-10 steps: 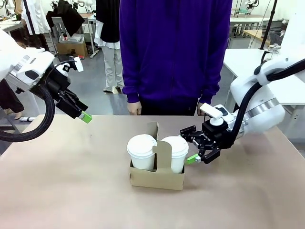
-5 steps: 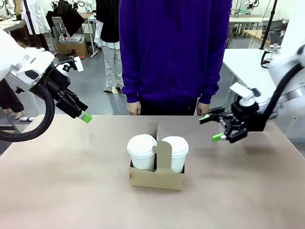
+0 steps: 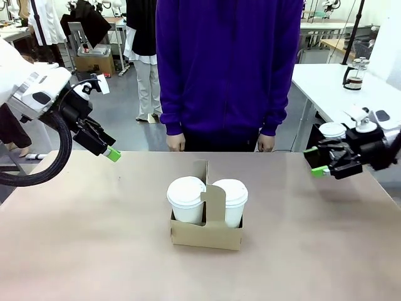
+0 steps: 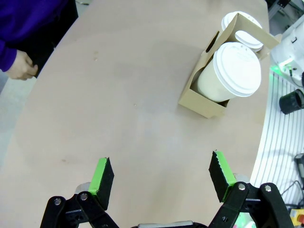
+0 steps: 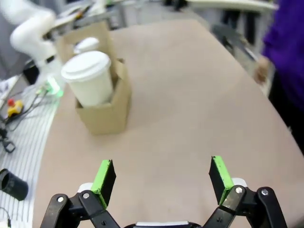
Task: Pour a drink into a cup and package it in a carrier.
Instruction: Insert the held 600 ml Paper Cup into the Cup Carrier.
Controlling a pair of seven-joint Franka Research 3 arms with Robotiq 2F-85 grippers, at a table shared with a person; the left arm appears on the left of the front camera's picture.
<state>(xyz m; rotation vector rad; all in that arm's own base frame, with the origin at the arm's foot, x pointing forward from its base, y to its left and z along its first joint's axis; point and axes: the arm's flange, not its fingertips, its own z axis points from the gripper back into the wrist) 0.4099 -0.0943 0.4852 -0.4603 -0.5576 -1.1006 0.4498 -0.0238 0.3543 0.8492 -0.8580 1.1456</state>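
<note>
Brown cardboard carrier (image 3: 207, 229) mid-table, same spot as before, two lidded white paper cups in slots: left cup (image 3: 186, 199), right cup (image 3: 230, 200), handle tab upright between them. Right gripper (image 3: 321, 162) has pulled well away from right cup, now near table's right edge, fingers spread wide, empty. Left gripper (image 3: 108, 152) unmoved over far-left table edge; wrist view shows jaws wide, nothing held. Person's hands (image 3: 176, 143) hang at far edge. Glass pitcher (image 3: 354, 73) on side table behind.
</note>
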